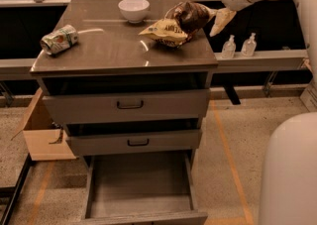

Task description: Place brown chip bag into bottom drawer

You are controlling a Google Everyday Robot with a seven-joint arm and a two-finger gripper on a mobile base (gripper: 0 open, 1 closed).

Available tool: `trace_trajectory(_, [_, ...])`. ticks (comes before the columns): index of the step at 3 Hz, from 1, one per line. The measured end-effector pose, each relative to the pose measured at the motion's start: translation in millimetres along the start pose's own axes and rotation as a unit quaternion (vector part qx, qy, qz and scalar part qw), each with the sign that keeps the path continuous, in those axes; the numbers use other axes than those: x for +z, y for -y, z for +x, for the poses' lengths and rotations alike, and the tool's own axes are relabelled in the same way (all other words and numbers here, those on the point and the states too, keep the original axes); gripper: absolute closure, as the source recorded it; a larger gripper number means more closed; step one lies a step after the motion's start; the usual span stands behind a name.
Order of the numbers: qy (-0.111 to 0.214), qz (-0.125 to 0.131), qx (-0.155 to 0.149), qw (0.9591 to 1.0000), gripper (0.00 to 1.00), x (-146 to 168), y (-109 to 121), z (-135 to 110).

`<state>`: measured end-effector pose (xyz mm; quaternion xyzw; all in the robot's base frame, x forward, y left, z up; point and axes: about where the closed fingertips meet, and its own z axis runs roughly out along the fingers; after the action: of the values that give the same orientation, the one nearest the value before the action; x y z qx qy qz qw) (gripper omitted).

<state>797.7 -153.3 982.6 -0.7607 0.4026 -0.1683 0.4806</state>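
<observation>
Grey metal, the bottom drawer (pixel 141 182) stood pulled out at the foot of the cabinet (pixel 163 107), directly below the bench (pixel 99 53) front edge. Up on the bench's far right corner lay the brown chip bag (pixel 176 25), its long axis running from the yellow panel at front-left to the dark end at back-right. The hand (pixel 221 22) hung just beside that dark end, past the bench's right edge, and it was open.

Gripper (pixel 221 21) beside chip bag (pixel 182 20), bottom drawer (pixel 141 180) unobstructed
</observation>
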Motion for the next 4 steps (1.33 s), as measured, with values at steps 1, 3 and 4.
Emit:
trace_trajectory(1, [0.018, -0.010, -0.017, 0.9996, 0.00, 29, -1, -11])
trace_trajectory(3, [0.030, -0.027, -0.035, 0.9986, 0.00, 79, -2, -18])
trace_trajectory(4, [0.035, -0.042, -0.039, 0.9978, 0.00, 93, -10, -20])
